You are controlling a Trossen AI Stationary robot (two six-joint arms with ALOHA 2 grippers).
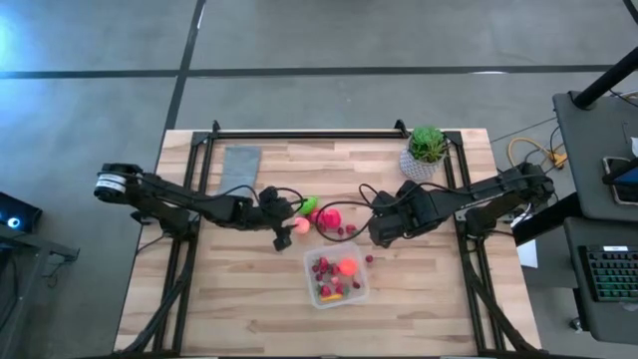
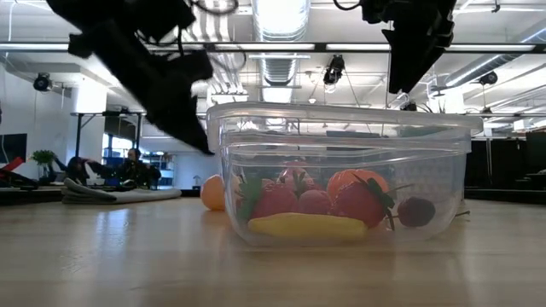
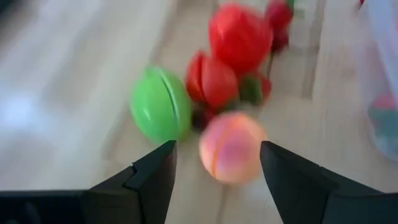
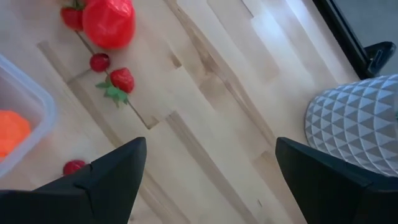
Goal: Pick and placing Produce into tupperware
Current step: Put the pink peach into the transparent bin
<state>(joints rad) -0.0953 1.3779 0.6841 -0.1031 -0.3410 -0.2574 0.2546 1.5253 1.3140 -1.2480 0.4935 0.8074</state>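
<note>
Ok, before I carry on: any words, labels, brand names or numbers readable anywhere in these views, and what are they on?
None can be read.
Tupperware: clear walls, no label or embossed mark visible.
Produce, such as the pink peach: plain surfaces, no stickers.
White plant pot: only a triangle pattern, no lettering.
Keyboard beside the table: keys too small to read.

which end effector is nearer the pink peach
Left. The left end effector has its part-open fingers above and just short of the pink peach; the right end effector is farther off, across the produce pile.
</note>
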